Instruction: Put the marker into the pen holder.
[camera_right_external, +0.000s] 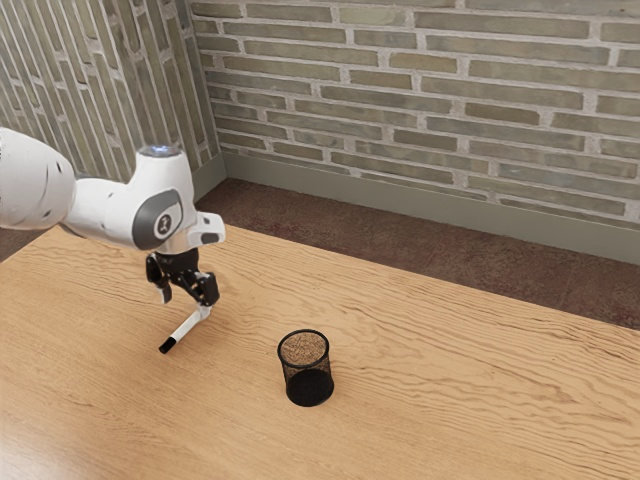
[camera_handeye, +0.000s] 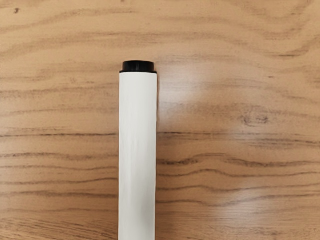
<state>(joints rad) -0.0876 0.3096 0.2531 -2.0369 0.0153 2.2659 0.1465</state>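
In the exterior view my gripper (camera_right_external: 187, 300) is low over the table with its two fingers spread apart. The marker (camera_right_external: 188, 328), white with a black cap, lies slantwise on the wood just below it; its white end meets the finger on the exterior view's right in the picture, and whether they touch I cannot tell. Looking down in the wrist view, I see the marker's white barrel (camera_handeye: 138, 155) and its small black end plug. The pen holder (camera_right_external: 307, 368), a black mesh cup, stands upright, apart from the marker toward the exterior view's right.
The wooden table (camera_right_external: 450, 370) extends around the marker and the cup. Beyond its far edge are a dark floor (camera_right_external: 400, 250) and a brick wall (camera_right_external: 430, 110).
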